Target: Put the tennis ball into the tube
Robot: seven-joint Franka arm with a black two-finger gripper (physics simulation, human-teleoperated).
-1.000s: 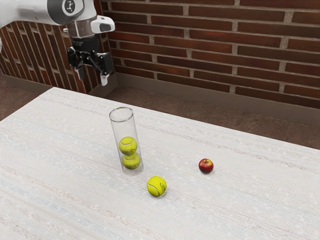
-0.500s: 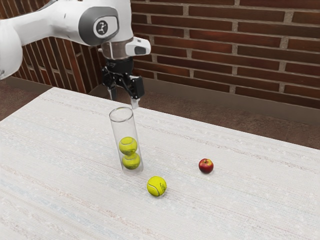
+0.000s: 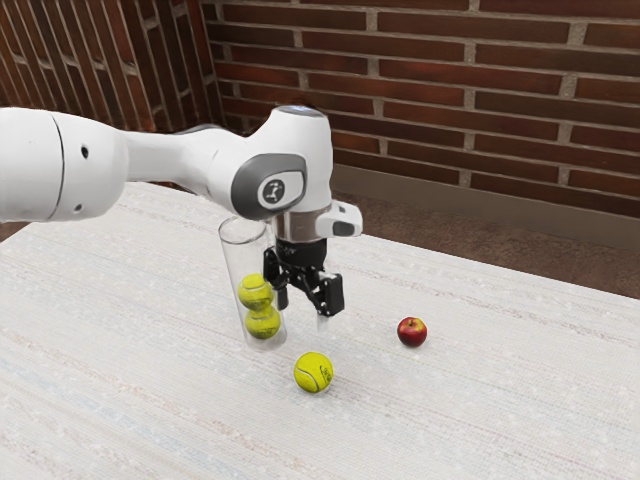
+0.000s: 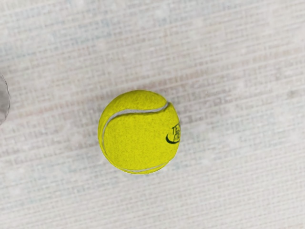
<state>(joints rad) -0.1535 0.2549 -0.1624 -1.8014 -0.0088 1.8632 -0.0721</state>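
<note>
Here we are, jaws wide apart and empty, poised above the loose tennis ball on the desk, presumably to straddle it, with the tube at its eleven o'clock in the exterior view, mouth up for the drop.

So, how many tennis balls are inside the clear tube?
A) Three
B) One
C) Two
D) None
C: the upper ball and the lower ball show through the wall of the clear tube, while the loose ball rests outside it on the table.
</note>
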